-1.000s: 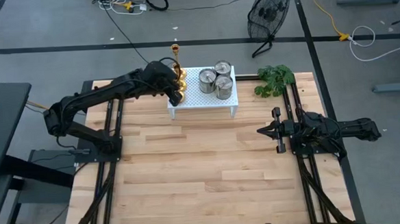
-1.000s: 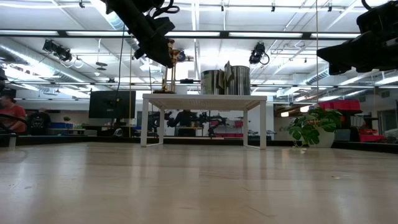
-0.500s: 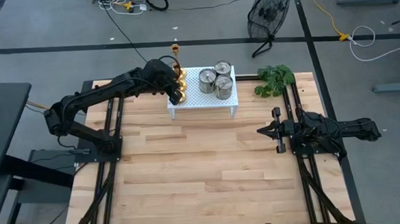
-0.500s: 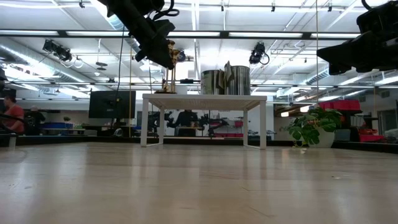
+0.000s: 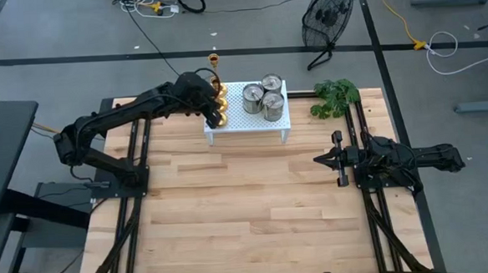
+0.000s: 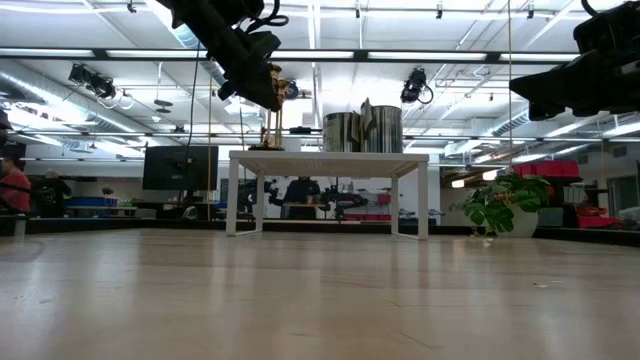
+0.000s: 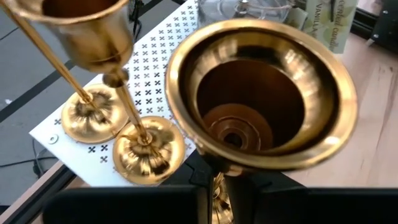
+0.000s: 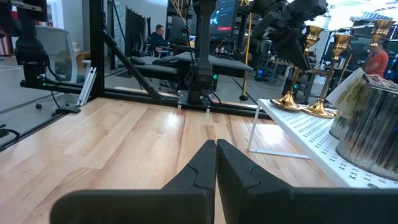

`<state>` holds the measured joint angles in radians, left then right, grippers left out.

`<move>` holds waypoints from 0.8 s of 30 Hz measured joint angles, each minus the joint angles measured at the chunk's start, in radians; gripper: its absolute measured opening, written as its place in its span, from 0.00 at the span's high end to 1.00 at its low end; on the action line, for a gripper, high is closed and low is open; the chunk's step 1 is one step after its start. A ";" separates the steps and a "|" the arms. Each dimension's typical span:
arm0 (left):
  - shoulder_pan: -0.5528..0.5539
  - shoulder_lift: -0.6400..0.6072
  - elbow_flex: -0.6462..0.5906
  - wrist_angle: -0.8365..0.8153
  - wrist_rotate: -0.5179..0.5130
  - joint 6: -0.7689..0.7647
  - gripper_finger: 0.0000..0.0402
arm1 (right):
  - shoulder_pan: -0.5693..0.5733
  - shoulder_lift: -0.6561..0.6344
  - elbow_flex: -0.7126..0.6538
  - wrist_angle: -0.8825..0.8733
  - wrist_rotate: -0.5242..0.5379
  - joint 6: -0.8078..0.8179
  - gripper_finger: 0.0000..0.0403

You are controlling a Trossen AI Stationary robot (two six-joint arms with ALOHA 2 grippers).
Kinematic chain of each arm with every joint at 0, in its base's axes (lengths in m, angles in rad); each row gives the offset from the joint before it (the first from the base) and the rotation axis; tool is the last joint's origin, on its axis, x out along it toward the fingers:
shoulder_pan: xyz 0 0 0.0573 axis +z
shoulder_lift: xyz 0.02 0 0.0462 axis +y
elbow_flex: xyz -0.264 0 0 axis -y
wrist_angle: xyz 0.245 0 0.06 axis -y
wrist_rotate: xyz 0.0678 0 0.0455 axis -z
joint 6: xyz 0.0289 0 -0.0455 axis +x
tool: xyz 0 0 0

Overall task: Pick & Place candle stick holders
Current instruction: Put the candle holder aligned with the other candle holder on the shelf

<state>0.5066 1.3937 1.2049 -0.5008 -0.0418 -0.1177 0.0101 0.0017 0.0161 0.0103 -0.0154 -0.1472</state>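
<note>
Two gold candle stick holders (image 7: 148,149) stand by their round bases on the left end of the white perforated rack (image 5: 247,120). Squat silver holders (image 5: 263,98) stand on the rack's right half. My left gripper (image 5: 214,115) hangs over the rack's left end, shut on a third gold holder (image 7: 261,93) whose cup opens toward the wrist camera. In the low view the left gripper (image 6: 255,85) is above the rack top. My right gripper (image 5: 319,160) waits shut at the table's right side, level, touching nothing. My left gripper pinches the slim stem (image 7: 217,193) of the gold holder between its two fingers, just below the cup. It comes slanting down from the table's left. The cup (image 7: 261,93) sticks up past the fingers; the gripper hides the base, so I cannot tell whether it rests on the rack.
A green leafy plant (image 5: 336,96) sits at the far right corner beside the rack. The rack stands on thin legs (image 6: 245,205) near the far edge. Bare wooden table (image 5: 247,203) stretches from the rack to the near edge.
</note>
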 joint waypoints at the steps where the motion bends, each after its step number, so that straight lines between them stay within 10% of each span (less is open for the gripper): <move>1: 0.001 0.000 0.000 -0.004 -0.001 0.000 0.92 | 0.000 0.000 0.000 0.000 0.000 0.000 0.96; 24: 0.008 0.000 -0.001 0.008 -0.006 0.024 0.92 | 0.000 0.000 0.000 0.000 0.000 0.000 0.96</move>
<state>0.5144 1.3937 1.2037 -0.4927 -0.0474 -0.0933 0.0101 0.0015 0.0160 0.0103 -0.0154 -0.1474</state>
